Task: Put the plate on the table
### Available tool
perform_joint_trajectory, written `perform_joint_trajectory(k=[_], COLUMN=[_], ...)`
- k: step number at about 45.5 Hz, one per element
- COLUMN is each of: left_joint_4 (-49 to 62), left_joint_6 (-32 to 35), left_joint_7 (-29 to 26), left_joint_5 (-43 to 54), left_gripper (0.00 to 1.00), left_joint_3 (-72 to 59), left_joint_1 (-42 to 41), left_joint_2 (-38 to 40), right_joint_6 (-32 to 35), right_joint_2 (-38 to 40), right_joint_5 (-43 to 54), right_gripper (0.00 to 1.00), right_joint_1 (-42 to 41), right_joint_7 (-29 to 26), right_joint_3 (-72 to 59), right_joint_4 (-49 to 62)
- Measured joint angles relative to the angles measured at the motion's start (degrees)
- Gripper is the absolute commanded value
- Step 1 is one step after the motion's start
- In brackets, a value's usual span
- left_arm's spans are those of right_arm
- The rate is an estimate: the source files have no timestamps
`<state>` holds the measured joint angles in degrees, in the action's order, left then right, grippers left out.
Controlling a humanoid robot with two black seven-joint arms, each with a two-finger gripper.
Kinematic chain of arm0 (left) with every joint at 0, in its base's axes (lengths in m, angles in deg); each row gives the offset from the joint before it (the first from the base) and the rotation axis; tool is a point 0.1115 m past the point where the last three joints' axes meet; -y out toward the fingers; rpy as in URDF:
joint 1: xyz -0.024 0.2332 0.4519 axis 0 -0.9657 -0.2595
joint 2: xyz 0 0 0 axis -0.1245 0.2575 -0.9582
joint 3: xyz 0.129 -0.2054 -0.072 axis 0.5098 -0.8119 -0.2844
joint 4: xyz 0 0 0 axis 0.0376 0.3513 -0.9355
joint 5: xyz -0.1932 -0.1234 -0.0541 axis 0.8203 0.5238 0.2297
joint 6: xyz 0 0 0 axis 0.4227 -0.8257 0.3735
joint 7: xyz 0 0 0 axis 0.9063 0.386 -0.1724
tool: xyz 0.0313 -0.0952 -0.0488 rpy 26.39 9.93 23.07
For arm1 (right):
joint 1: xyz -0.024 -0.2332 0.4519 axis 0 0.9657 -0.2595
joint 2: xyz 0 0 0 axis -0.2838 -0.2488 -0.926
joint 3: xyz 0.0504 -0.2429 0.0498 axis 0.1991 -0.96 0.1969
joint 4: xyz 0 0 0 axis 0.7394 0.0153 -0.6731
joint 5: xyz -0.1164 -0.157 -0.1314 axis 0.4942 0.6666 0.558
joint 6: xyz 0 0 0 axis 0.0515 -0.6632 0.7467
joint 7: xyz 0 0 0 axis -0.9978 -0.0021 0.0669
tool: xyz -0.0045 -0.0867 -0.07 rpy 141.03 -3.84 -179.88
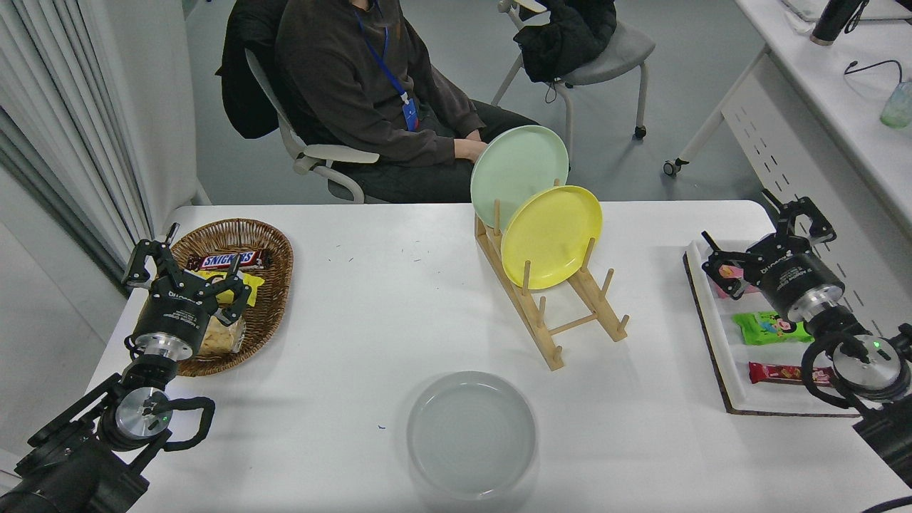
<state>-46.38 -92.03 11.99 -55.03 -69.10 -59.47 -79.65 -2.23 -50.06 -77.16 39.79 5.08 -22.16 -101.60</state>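
White table [370, 306] carries: wicker basket [274, 299] far left, wooden rack [552, 331] at centre-back, grey plate [472, 433] flat near front edge, white tray [712, 335] at right edge.

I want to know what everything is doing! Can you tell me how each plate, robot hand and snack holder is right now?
Grey plate: flat on the table, nothing on it.
Yellow plate: on edge in the wooden rack.
Mint-green plate: on edge behind it.
Left gripper: open, over the basket.
Right gripper: open, over the white tray.
Basket: holds snacks.
White tray: holds snack packets.
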Motion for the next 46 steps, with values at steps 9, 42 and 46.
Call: perform_joint_trajectory(k=[9, 42, 46], left_joint_4=[0.00, 0.00, 0.00], left_joint_6=[0.00, -0.01, -0.01], left_joint_7=[0.00, 0.00, 0.00], left_joint_5=[0.00, 0.00, 0.01], left_gripper=[0.98, 0.98, 0.98], left_joint_3=[0.00, 0.00, 0.00], left_joint_1=[0.00, 0.00, 0.00], left_joint_2=[0.00, 0.00, 0.00], right_joint_6=[0.39, 1.64, 2.44], right_joint_2=[-1.90, -7.47, -7.58], right_joint_5=[-1.23, -1.70, -1.68], right_gripper=[0.99, 0.99, 0.99], right_joint_1=[0.77, 0.81, 0.81], right_joint_7=[1.08, 1.96, 1.98], right_joint_3=[1.51, 6.65, 6.80], right_joint_4=[2.40, 6.92, 6.95])
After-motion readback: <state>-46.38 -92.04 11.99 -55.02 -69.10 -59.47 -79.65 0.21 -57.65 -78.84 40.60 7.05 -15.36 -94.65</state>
